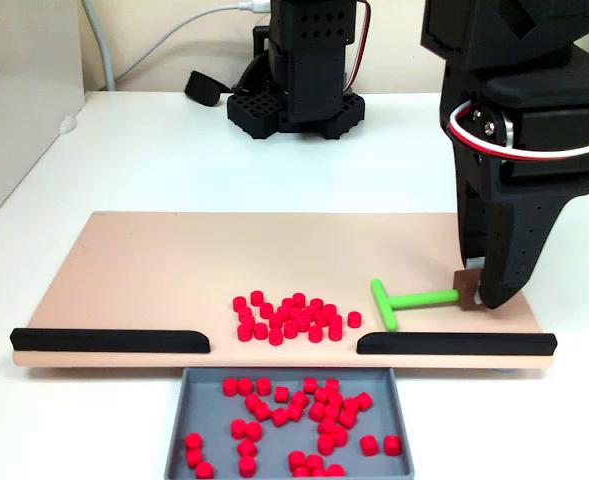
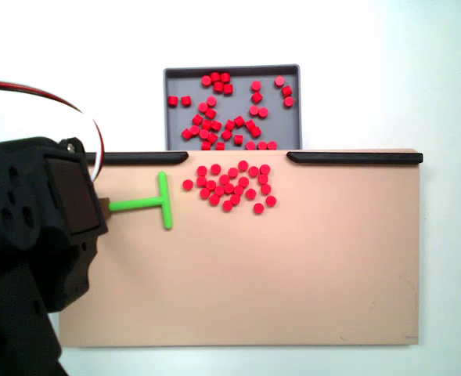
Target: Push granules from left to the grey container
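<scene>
A loose cluster of red granules (image 1: 289,318) (image 2: 230,186) lies on the tan board (image 1: 154,270) (image 2: 293,274), close to the gap between two black strips. Past that gap stands the grey container (image 1: 209,400) (image 2: 289,129), holding many more red granules (image 1: 304,415) (image 2: 230,110). My gripper (image 1: 479,295) (image 2: 101,208) is down at the board, shut on the brown end of a green T-shaped stick (image 1: 404,300) (image 2: 148,204). The stick's crossbar faces the cluster, a short gap away from the nearest granules.
Black strips (image 1: 109,340) (image 1: 457,343) line the board's edge on either side of the gap. The arm's black base (image 1: 294,90) and a cable stand behind the board on the white table. A pale wall panel (image 1: 24,100) rises at the left in a fixed view.
</scene>
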